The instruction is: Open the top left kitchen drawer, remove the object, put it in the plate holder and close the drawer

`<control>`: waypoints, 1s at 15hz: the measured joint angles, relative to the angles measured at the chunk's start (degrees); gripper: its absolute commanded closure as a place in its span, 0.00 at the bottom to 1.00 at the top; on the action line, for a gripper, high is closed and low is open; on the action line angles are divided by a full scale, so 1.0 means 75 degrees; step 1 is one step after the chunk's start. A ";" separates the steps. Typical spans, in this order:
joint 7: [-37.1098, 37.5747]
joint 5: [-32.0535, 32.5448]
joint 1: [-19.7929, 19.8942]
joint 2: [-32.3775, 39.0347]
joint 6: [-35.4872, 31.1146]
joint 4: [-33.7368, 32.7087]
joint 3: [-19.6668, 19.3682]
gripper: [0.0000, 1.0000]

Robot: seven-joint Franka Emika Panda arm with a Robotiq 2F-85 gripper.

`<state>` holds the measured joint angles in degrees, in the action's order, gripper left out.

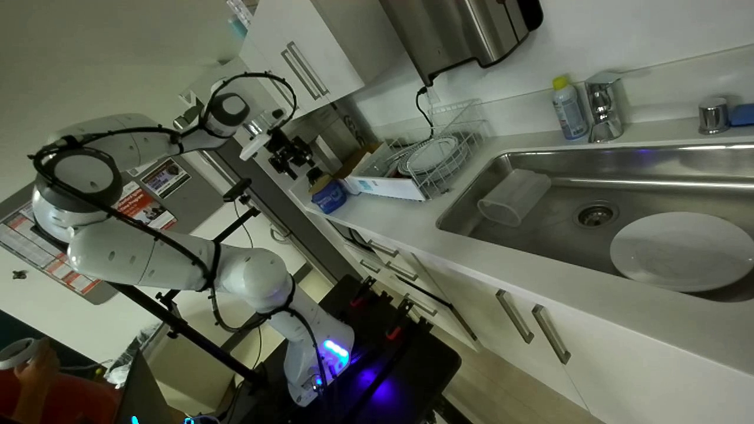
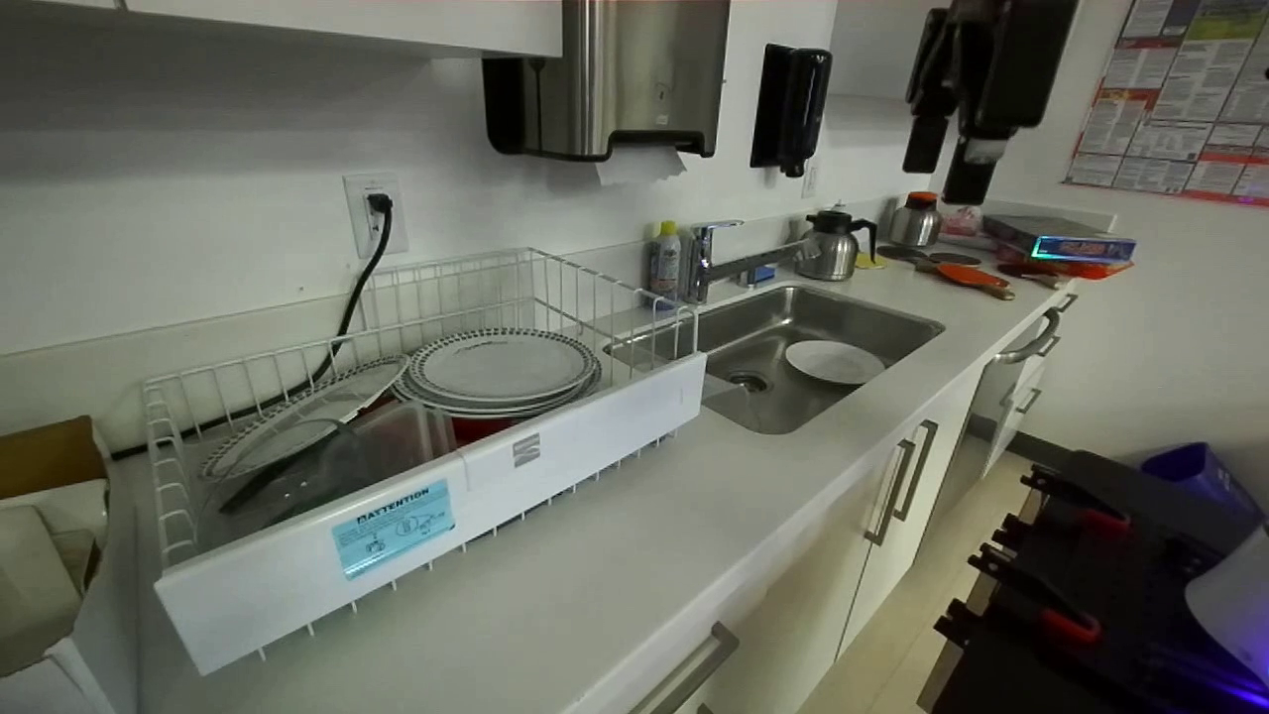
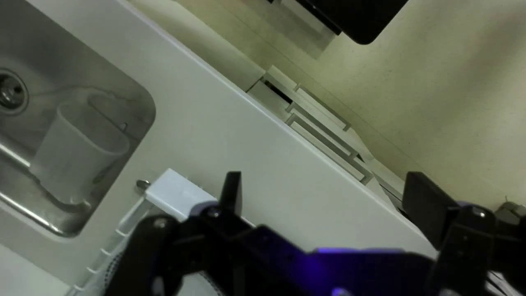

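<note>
The white counter (image 2: 595, 555) is shown running along the wall (image 2: 525, 198) in both exterior views. In an exterior view, the white arm (image 1: 174, 274) is held bent, mounted on a black platform (image 1: 430, 359) in front of the counter. A steel sink (image 1: 548, 250) is let into the counter, and beside it the plate holder (image 2: 595, 431), a white wire rack, is set. Beneath the counter, beside the cupboard doors (image 1: 483, 303), the top left drawer (image 2: 689, 674) is fitted; its slim bar handle (image 3: 331, 144) is seen past the counter's edge in the wrist view, but whether it is fully shut cannot be told. A round white plate (image 1: 683, 250) is contained in the sink, while patterned plates (image 2: 501, 367) are stacked in the plate holder. The jaws are spread wide apart, the counter's front edge being seen between their black fingers (image 3: 427, 205) in the wrist view. By the faucet (image 1: 604, 112), a yellow-capped bottle (image 1: 568, 109) is stood upright.
</note>
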<state>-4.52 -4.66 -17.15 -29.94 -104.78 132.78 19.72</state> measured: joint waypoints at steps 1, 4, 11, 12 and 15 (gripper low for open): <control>-0.0035 0.0000 -0.0163 0.0030 -0.0342 0.0128 0.0098 0.00; -0.0102 0.0000 -0.0603 0.0138 -0.1223 0.0552 0.0312 0.00; -0.0101 -0.0022 -0.1074 0.0358 -0.2145 0.1085 0.0464 0.00; -0.0101 -0.0022 -0.1074 0.0358 -0.2146 0.1085 0.0464 0.00; -0.0101 -0.0002 -0.1075 0.0358 -0.2129 0.1085 0.0463 0.00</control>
<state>-5.28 -4.67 -25.21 -27.26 -120.75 140.92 23.19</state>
